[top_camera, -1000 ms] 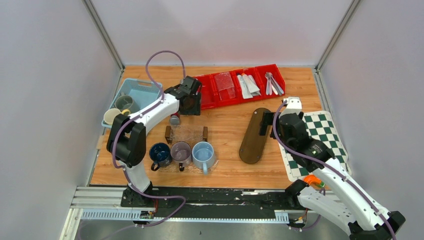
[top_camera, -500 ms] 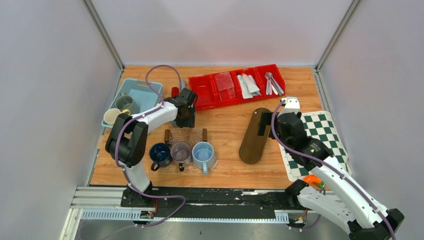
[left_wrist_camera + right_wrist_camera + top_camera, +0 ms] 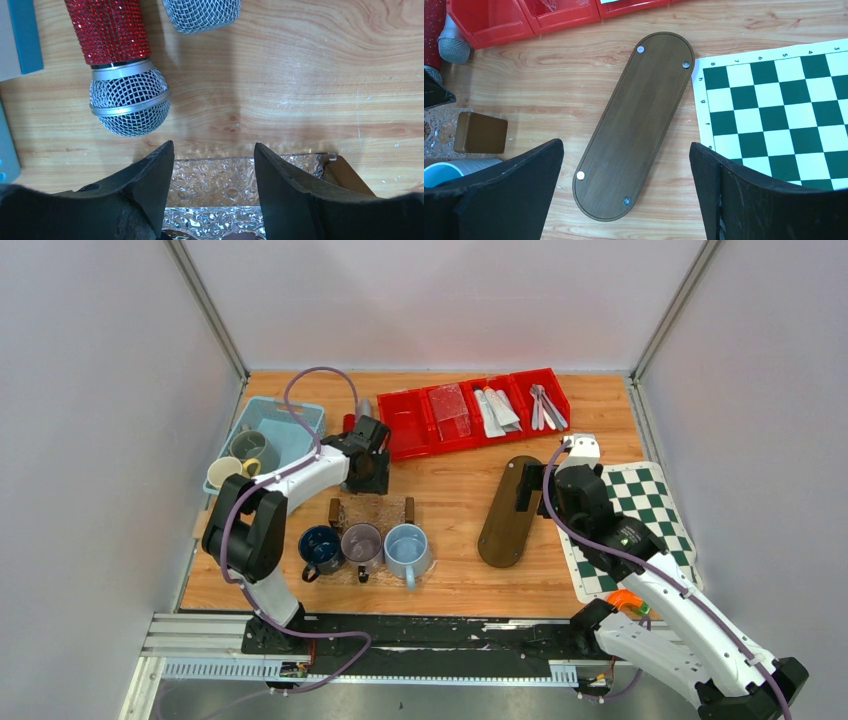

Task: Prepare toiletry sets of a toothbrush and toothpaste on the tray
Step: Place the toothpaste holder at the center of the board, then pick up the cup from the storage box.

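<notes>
Right tool (image 3: pixel 626 146) spread wide above oval tray (image 3: pixel 649 90), chessboard (image 3: pixel 774 115) edge beside

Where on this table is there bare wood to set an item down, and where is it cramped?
Bare wood lies between the clear textured tray with brown handles and the dark oval wooden board, and between that board and the red divided bin. Crowded: the left, around the blue basket, microphones and three mugs.

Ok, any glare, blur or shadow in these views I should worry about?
Left wrist: glints on the clear textured tray, red microphone sharp. Right wrist: evenly lit, chessboard crisp. Top external: no glare on the back wall above the red bins.
</notes>
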`<action>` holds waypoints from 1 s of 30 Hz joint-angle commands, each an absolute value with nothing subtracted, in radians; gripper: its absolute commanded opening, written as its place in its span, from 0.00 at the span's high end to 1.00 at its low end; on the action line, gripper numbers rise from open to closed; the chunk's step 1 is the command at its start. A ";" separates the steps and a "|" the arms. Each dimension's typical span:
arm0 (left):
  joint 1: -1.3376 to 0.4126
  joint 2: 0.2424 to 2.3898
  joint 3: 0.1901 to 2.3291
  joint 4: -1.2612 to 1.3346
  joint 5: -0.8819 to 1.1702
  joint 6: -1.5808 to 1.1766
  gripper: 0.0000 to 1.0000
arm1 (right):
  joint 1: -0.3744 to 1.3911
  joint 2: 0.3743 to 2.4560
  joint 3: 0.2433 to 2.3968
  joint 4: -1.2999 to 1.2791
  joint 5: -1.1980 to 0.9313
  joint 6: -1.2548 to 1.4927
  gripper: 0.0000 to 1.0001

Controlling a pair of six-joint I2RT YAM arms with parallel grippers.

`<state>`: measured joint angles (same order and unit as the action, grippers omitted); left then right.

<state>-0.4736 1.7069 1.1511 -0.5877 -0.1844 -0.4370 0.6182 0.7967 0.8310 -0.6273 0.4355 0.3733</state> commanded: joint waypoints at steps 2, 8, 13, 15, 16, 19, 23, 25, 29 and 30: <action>-0.465 1.677 1.235 -0.591 -0.239 -0.393 0.28 | 0.613 0.781 0.846 -0.583 0.445 0.378 0.00; -0.459 1.603 1.339 -0.596 -0.328 -0.349 0.10 | 0.612 0.778 0.856 -0.584 0.462 0.368 0.00; -0.398 1.528 1.397 -0.613 -0.391 -0.302 0.00 | 0.612 0.793 0.861 -0.580 0.465 0.358 0.00; -0.348 1.496 1.399 -0.607 -0.396 -0.290 0.00 | 0.612 0.800 0.862 -0.577 0.463 0.355 0.00; -0.308 1.473 1.391 -0.601 -0.397 -0.286 0.01 | 0.612 0.801 0.862 -0.576 0.462 0.353 0.00; -0.227 1.421 1.357 -0.539 -0.396 -0.239 0.03 | 0.612 0.805 0.865 -0.570 0.453 0.347 0.00; -0.090 1.360 1.313 -0.468 -0.339 -0.193 0.05 | 0.613 0.807 0.867 -0.555 0.444 0.341 0.00; -0.023 1.364 1.314 -0.458 -0.311 -0.193 0.05 | 0.612 0.810 0.866 -0.549 0.441 0.338 0.00; 0.155 1.406 1.328 -0.459 -0.299 -0.236 0.07 | 0.612 0.819 0.863 -0.539 0.432 0.337 0.00; 0.174 1.415 1.331 -0.466 -0.297 -0.263 0.08 | 0.612 0.820 0.861 -0.537 0.430 0.337 0.00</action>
<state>0.0689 1.3899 1.3220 -0.4992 -0.3161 -0.2298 0.6182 0.8150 0.8322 -0.5957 0.4393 0.3492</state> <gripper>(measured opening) 0.939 0.997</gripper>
